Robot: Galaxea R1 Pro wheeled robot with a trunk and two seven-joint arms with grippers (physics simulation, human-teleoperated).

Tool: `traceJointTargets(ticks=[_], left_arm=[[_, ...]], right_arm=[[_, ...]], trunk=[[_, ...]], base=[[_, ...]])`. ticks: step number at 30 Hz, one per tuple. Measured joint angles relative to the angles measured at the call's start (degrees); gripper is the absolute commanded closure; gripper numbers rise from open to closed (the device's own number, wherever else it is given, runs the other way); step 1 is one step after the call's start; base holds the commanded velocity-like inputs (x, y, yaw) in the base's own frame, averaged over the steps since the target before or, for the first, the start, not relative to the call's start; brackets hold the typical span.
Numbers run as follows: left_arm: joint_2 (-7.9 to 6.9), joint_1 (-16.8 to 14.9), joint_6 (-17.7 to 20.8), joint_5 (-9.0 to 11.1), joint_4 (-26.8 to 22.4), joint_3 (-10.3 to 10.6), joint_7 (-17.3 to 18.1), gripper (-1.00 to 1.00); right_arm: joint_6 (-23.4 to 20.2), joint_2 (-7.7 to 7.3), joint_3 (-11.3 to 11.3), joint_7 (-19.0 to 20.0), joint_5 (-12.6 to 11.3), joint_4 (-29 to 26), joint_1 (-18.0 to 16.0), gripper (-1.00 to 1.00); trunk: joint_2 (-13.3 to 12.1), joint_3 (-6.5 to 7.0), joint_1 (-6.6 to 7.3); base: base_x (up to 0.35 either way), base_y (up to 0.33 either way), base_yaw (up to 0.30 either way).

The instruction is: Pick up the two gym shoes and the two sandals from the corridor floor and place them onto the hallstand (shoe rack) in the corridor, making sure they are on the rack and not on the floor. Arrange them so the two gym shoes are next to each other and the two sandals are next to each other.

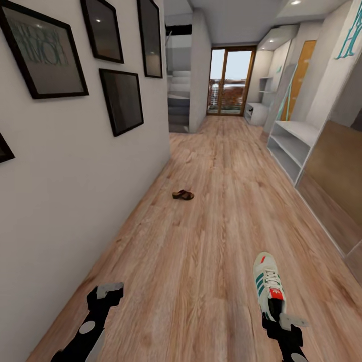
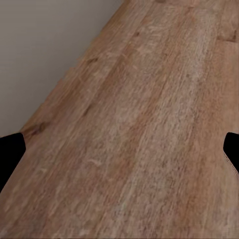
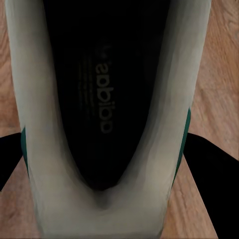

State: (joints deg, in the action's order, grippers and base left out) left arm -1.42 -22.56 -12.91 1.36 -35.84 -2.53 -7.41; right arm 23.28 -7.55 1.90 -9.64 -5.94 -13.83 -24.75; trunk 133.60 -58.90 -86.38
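The right gripper (image 1: 283, 322) is sitting right at the heel of 1 gym shoe (image 1: 268, 286), and in the right wrist view the white heel and dark insole (image 3: 99, 99) sit squarely between the 2 black fingers (image 3: 209, 164). They're actually clamped on it. The shoe lies toe-forward, low over or on the corridor floor (image 1: 201, 241); I can't say if it's lifted.

The left gripper (image 1: 108, 291) hangs over bare planks near the wall, fingers spread wide with nothing between them.

So we're on step 1 of 4, I'd say: getting the first sneaker. 1 brown sandal (image 1: 183, 194) lies well ahead, near the left wall. The hallstand (image 1: 294, 143) is further down on the right, shelves looking bare. Next move is a drive forward and right to reach the rack.
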Motion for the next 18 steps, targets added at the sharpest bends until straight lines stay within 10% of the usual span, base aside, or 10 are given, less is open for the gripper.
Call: traceJointTargets(ticks=[18], left_arm=[[-0.02,0.0,0.0,0.0,0.0,0.0,0.0,-1.0]], right_arm=[[0.0,-0.02,0.0,0.1,0.1,0.0,0.0,1.0]], trunk=[[0.0,0.0,0.0]], base=[[0.34,0.0,-0.075]])
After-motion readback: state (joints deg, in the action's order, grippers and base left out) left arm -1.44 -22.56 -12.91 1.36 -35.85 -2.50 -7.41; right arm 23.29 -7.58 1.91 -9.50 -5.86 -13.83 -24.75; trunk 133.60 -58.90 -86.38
